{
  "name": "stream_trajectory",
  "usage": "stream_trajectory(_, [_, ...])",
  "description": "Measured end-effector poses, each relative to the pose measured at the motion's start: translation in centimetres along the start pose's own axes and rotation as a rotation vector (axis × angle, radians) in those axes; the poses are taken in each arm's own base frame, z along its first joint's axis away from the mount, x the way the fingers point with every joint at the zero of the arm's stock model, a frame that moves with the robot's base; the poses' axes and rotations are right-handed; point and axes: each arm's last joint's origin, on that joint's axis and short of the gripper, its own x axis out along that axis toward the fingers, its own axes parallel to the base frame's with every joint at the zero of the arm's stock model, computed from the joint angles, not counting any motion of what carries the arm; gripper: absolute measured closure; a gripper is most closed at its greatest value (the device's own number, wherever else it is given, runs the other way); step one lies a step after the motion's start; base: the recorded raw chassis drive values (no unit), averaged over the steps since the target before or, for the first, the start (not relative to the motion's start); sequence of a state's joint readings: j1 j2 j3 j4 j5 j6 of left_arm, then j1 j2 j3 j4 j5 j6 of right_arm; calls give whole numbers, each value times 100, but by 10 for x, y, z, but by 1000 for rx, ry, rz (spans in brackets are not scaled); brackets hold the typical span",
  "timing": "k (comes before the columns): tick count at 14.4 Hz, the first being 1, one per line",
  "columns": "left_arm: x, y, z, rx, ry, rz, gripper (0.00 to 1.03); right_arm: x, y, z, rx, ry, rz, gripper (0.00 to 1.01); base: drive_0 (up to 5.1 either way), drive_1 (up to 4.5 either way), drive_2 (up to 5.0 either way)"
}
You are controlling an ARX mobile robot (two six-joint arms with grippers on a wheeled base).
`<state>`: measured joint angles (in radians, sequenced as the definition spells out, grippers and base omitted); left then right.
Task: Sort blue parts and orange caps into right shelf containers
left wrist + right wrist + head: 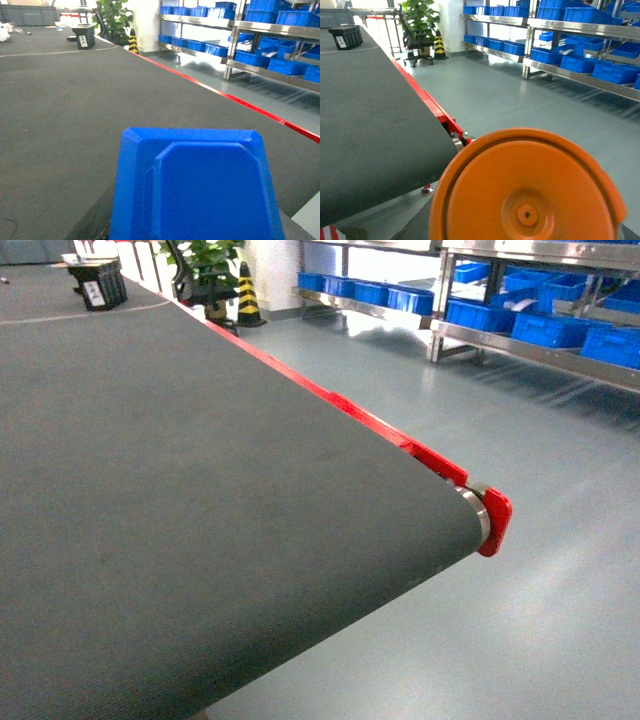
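Three views, and none shows a hand clearly. In the head view a dark belt (200,520) fills the left and middle, edged by a red rail (380,430) that ends in a red end cap (495,520) over a metal roller. Neither arm appears. Across the grey floor (480,610), at the top right, the shelf (530,348) holds containers (545,328), cut off by the frame edge. A striped cone (246,295), a plant (205,265) and a black crate (97,285) sit far back, small and hard to make out.

In the left wrist view a blue part (197,187) fills the lower middle, right against the lens, its bottom cut off. The left hand is mostly hidden behind it, so I cannot tell how far open it is, but it most likely grips the part. The belt spreads beyond, the shelf and containers far off to the right.

In the right wrist view an orange cap (527,187), round with a raised rim and a small centre boss, fills the lower frame, its lower edge cut off. The right hand is mostly hidden too; it most likely grips the cap. The cap sits past the belt end, above the floor, well apart from the shelf. An office chair (415,42) stands by the plant.
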<state>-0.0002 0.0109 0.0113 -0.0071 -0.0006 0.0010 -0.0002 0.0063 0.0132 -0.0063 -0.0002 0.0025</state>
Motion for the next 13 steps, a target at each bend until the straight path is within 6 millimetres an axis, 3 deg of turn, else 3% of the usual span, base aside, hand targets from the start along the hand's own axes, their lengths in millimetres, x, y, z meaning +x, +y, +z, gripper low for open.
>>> stream_trajectory(13, [0, 0, 0, 0, 0, 0, 61, 0, 0, 0, 0, 0, 0, 57, -154, -154, -154])
